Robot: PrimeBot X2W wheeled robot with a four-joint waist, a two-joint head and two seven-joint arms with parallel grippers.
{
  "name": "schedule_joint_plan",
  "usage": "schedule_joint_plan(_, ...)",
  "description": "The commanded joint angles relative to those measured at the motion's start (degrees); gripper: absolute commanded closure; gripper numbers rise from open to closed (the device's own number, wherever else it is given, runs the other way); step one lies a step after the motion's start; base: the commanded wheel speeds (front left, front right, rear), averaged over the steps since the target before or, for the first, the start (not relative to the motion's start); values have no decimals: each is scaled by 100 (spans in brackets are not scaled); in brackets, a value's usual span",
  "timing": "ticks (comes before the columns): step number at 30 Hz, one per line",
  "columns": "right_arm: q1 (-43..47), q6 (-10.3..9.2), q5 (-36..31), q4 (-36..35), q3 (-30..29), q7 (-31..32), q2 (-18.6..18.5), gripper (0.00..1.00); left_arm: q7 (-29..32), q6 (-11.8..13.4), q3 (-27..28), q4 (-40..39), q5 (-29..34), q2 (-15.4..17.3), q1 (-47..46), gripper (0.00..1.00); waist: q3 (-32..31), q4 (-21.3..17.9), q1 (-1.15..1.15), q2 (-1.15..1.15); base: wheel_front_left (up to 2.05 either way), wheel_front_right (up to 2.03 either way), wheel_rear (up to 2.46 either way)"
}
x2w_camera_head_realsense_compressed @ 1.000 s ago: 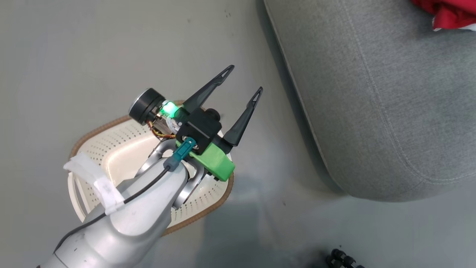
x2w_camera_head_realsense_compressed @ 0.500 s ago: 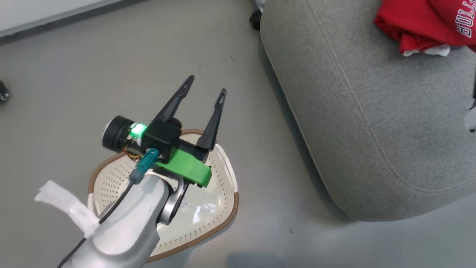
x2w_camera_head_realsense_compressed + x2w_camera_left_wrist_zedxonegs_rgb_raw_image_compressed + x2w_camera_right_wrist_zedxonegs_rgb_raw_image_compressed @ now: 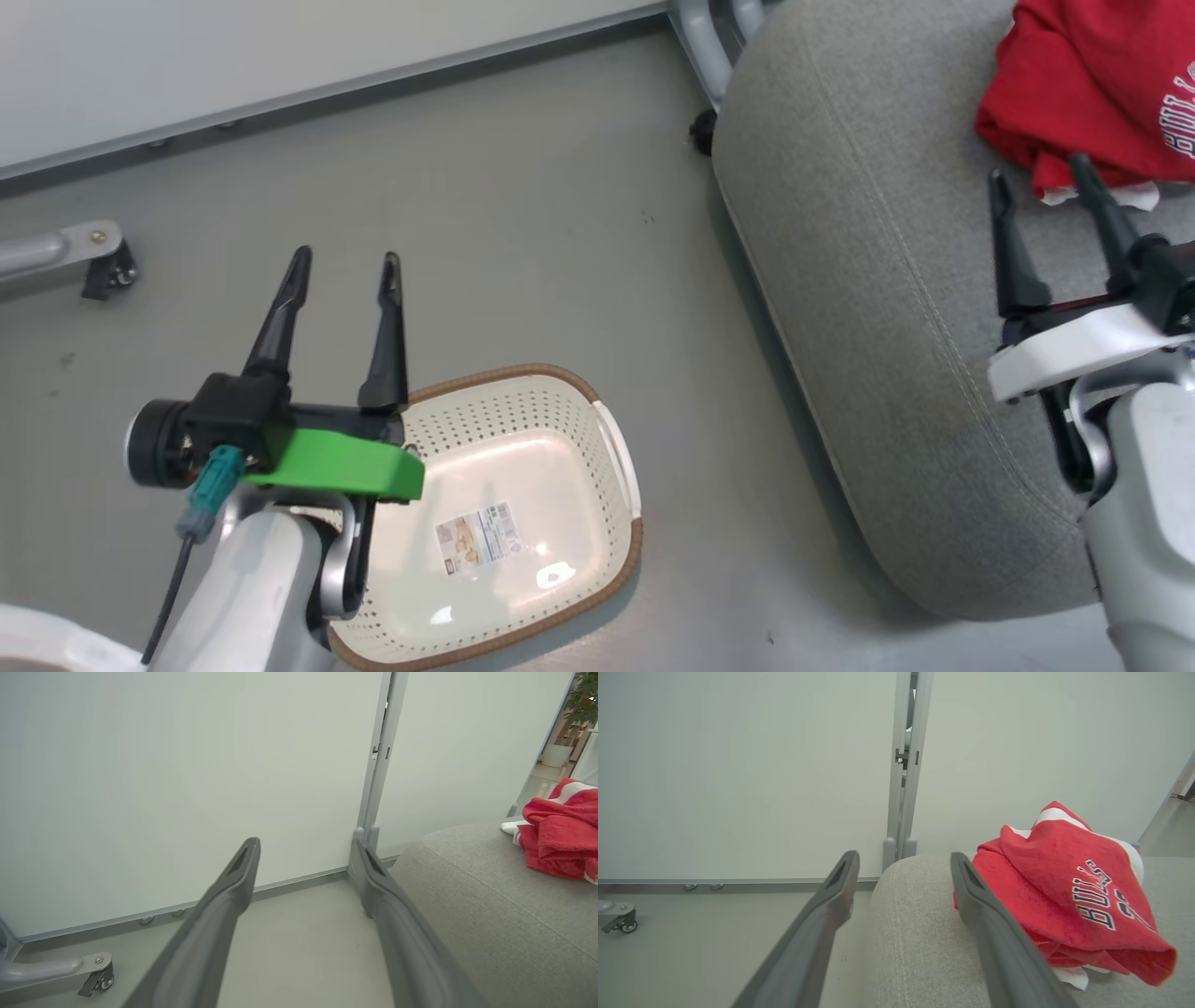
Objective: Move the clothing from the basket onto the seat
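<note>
The red clothing (image 3: 1092, 93) lies bunched on the grey seat (image 3: 887, 308) at the upper right, its "BULLS" print (image 3: 1097, 900) facing my right wrist camera. The cream basket (image 3: 523, 523) stands on the floor left of the seat, holding nothing but the paper label on its bottom. My left gripper (image 3: 344, 266) is open above the floor just beyond the basket's far left rim, fingers pointing at the wall. My right gripper (image 3: 1041, 182) is open over the seat, just short of the clothing, with nothing between its fingers. From the left wrist the clothing (image 3: 556, 840) shows at the far right.
A pale wall panel (image 3: 280, 56) with a grey baseboard runs along the back. A metal foot with a castor (image 3: 93, 257) rests on the floor at the left. A grey post (image 3: 903, 774) rises behind the seat's corner. Bare floor lies between basket and seat.
The head camera has swung, bringing the wall and my right gripper into view. My left gripper has drawn back from over the basket to its far left side, still open.
</note>
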Motion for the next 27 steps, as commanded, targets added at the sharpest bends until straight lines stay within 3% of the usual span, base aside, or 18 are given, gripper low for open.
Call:
schedule_joint_plan(1, 139, -6, -20, -72, 70, -20, 47, 0, -1, -25, 154, -40, 43, -46, 162, 0, -218, 229, 0, 45, 0, 0, 0)
schedule_joint_plan(12, 590, -6, -19, -455, 439, -20, 493, 0, -1, -335, 1185, -80, 429, -465, 799, 0, -654, 714, 0, 45, 0, 0, 0)
schedule_joint_plan(27, 1844, -6, -242, -1152, 422, -20, 875, 0, -1, -824, 1792, -15, 809, -839, 1535, 0, -1258, 1060, 0, 45, 0, 0, 0)
